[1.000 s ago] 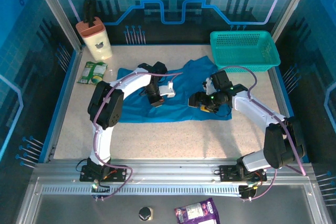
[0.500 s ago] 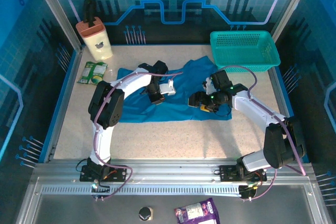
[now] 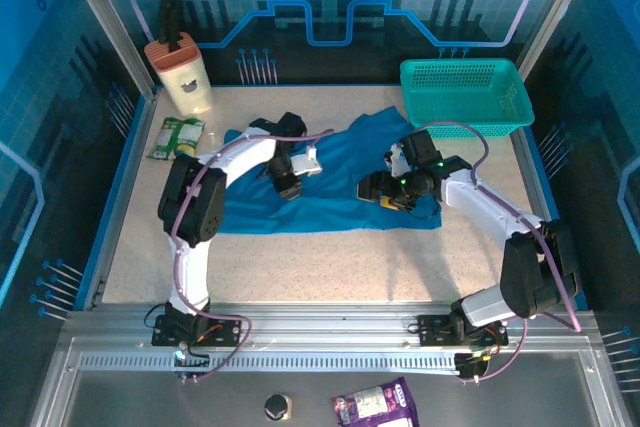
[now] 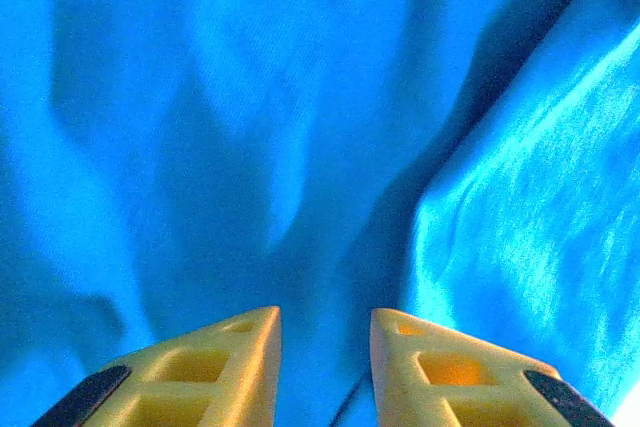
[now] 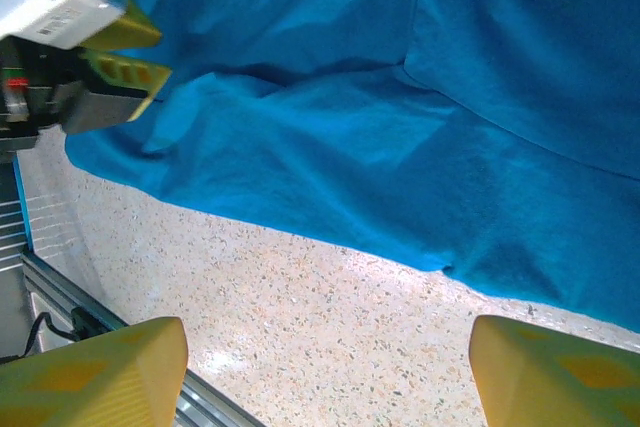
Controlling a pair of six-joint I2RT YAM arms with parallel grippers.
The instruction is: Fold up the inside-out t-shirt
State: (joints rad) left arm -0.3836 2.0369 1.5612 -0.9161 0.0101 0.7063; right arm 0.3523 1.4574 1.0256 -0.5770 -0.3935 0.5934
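Above the speckled table, left end effector gapes slightly over the t-shirt, right end effector widely, both empty.

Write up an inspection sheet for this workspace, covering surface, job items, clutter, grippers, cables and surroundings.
Surface: speckled tabletop, bare along its near side.
Job's things: blue t-shirt spread wrinkled across mid-table, with one flap reaching toward the basket.
Clutter: teal mesh basket at far right; beige holder at far left; green packet beside it; purple packet in front of the rail.
Grippers: left gripper narrowly open over the shirt, no cloth seen pinched; right gripper wide open above the shirt's edge, holding nothing.
Cables: lilac cable looping off the right arm, with a similar one along the left arm.
Surroundings: aluminium rail in front; blue panels behind.
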